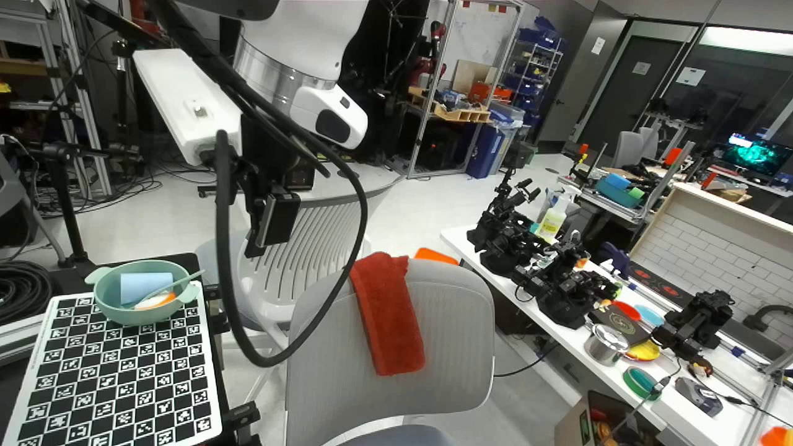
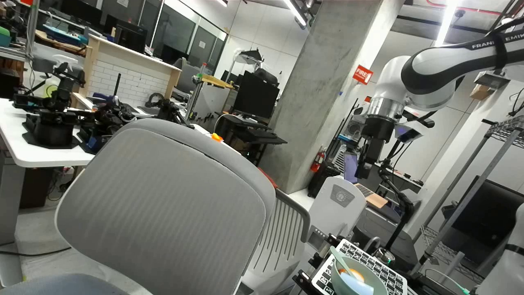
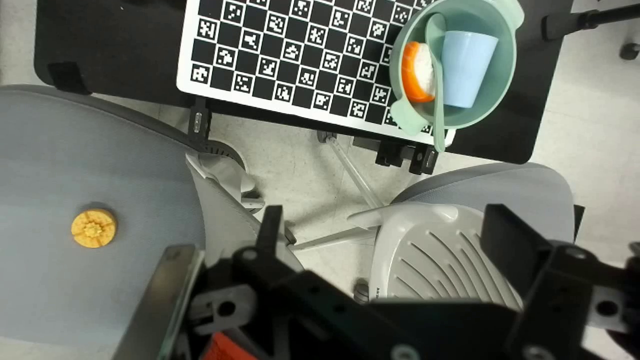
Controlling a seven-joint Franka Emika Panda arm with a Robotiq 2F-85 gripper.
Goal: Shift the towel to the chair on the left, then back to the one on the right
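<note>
The red towel (image 1: 389, 319) hangs over the top of the grey mesh chair's back (image 1: 458, 334) in an exterior view. Only a red sliver of it (image 2: 268, 178) shows past that chair's edge (image 2: 172, 205) in an exterior view, and a red corner (image 3: 225, 348) at the bottom of the wrist view. The slatted chair (image 1: 303, 254) stands beside it; it also shows in the wrist view (image 3: 430, 250). My gripper (image 3: 384, 225) is open and empty above the slatted chair, apart from the towel. It also shows in both exterior views (image 1: 269, 232) (image 2: 364, 168).
A black table with a checkered board (image 1: 124, 384) carries a green bowl (image 1: 139, 316) holding a blue cup and a spoon. A yellow round piece (image 3: 93, 228) lies on the mesh chair's seat. A white table (image 1: 557, 347) with black devices stands beyond the chairs.
</note>
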